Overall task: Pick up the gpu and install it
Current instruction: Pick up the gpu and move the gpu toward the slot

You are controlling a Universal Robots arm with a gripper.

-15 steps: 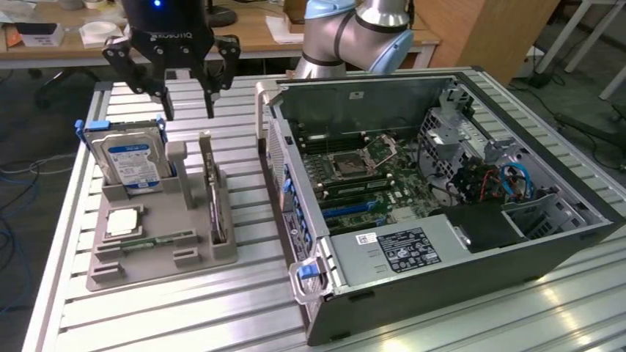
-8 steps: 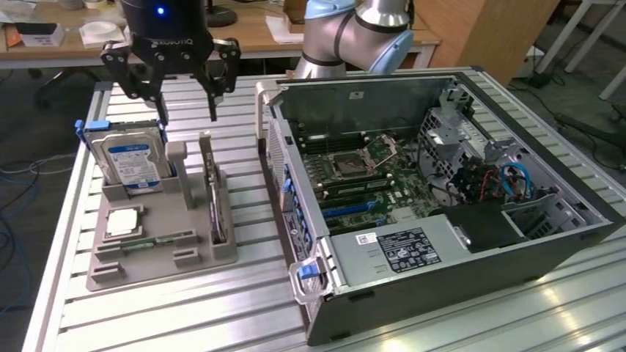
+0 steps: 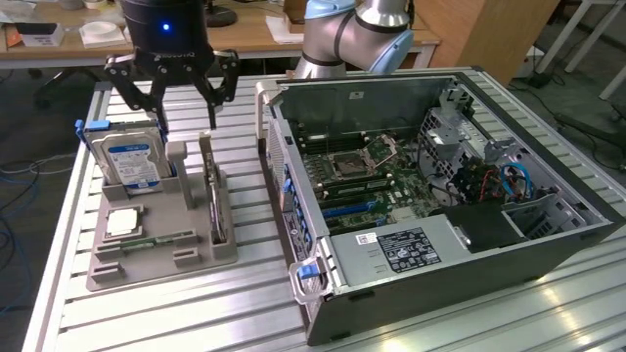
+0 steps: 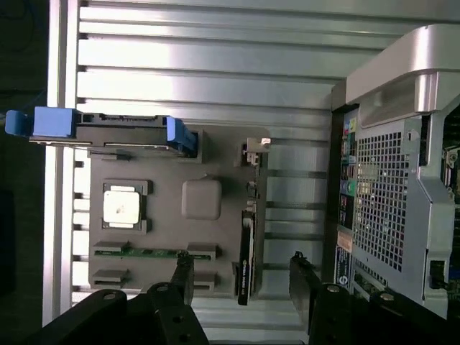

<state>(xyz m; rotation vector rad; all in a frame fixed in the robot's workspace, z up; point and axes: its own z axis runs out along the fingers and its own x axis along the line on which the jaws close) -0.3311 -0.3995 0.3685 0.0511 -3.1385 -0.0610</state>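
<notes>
The black gripper (image 3: 186, 123) (image 4: 241, 267) is hovering, jaws spread wide and empty, over the thin gpu (image 3: 213, 192) (image 4: 246, 248) standing edgewise in a grey holder (image 3: 146, 262) (image 4: 165, 219).

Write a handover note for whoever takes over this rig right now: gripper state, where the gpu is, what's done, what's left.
Gripper: open and empty, hovering above the gpu, with one finger on each side of it in the wrist view.
The gpu stands on edge in its slot of the grey holder, to the exterior view's left of the open computer case.
Done: nothing visible; the gpu is not grasped.
Left: pickup and install in the case.
</notes>
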